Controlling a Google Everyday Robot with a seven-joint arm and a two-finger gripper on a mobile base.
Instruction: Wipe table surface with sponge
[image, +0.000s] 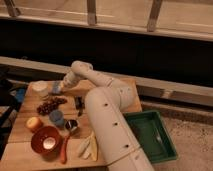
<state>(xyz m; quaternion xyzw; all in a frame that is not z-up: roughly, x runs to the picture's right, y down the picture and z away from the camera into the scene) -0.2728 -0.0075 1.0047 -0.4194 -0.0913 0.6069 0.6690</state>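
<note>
The table surface (30, 112) is a light tan plank top at the lower left. My arm reaches from the lower right up over it to the far left part. My gripper (61, 88) sits low over the back left of the table, shut on the small blue sponge (56, 89). The sponge shows at the gripper's tip, right beside a white bowl (40, 89). Whether the sponge presses on the wood I cannot tell.
On the table lie dark grapes (50, 105), a round blue cup (56, 118), a small metal cup (71, 125), an orange fruit (34, 123), a red bowl (46, 140), a carrot (64, 150) and pale banana pieces (87, 147). A green tray (150, 135) stands to the right.
</note>
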